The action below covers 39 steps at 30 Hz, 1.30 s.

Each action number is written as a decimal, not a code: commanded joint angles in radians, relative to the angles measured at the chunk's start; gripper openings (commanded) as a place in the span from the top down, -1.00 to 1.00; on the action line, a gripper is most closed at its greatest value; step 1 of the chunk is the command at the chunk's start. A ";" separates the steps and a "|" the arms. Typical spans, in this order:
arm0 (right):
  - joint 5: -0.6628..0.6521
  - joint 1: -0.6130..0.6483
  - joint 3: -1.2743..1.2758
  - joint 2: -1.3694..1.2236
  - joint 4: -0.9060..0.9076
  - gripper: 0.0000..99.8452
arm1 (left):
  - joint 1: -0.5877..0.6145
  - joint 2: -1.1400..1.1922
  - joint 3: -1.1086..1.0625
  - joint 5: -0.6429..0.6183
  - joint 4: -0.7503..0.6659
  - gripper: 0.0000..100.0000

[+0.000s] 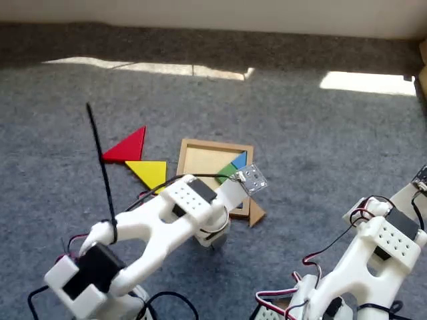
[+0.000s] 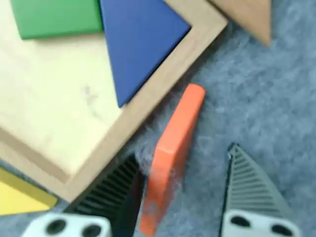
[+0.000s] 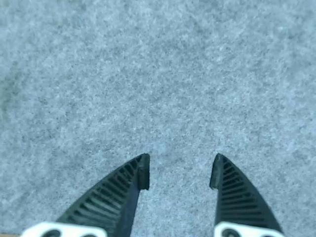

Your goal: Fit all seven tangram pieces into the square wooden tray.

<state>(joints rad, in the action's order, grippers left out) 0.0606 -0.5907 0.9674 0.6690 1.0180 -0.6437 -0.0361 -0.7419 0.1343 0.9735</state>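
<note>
Outside, the red triangle (image 1: 127, 148) and yellow triangle (image 1: 150, 172) wait left of the wooden tray (image 1: 213, 143), where I see only the green piece (image 2: 54, 17) and two blue pieces (image 2: 138, 44). The left gripper (image 2: 183, 156) is open around the orange piece (image 2: 170, 153), which stands on its edge just beside the tray. The tan piece (image 2: 247, 15) is also unplaced. The right gripper (image 3: 180, 165) is open over carpet (image 3: 158, 74).

Tray (image 1: 193, 157) sat on carpet (image 1: 320, 147). Square piece (image 2: 54, 17) and two inner triangles (image 2: 138, 44) lay inside, side by side. Rear triangle (image 1: 127, 148) and front triangle (image 1: 150, 172) lay left of tray. Loose triangle (image 1: 256, 215) lay off near right corner. Thin piece (image 2: 173, 153) stood on edge beside rim, between left end effector (image 2: 182, 155) fingers.
</note>
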 commanded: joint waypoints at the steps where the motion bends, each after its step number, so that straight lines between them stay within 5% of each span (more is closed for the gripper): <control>1: 0.000 0.007 -0.004 0.018 -0.016 0.59 | 0.010 0.071 0.074 -0.005 0.018 0.64; 11: 0.000 0.008 -0.004 0.018 -0.016 0.59 | 0.001 0.030 0.074 -0.005 0.026 0.96; 23: 0.000 0.008 -0.004 0.018 -0.016 0.59 | 0.064 -0.325 0.081 -0.018 0.144 0.99; 30: 0.000 0.010 -0.004 0.018 -0.016 0.59 | 0.206 -0.239 0.074 -0.137 -0.072 0.99; 39: 0.000 0.010 -0.004 0.018 -0.016 0.59 | 0.219 -0.056 0.084 -0.161 -0.209 0.98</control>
<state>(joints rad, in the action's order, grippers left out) 0.0606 -0.5907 0.9674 0.6690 1.0180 -0.4335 -0.1112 -0.6943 -0.0176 0.7956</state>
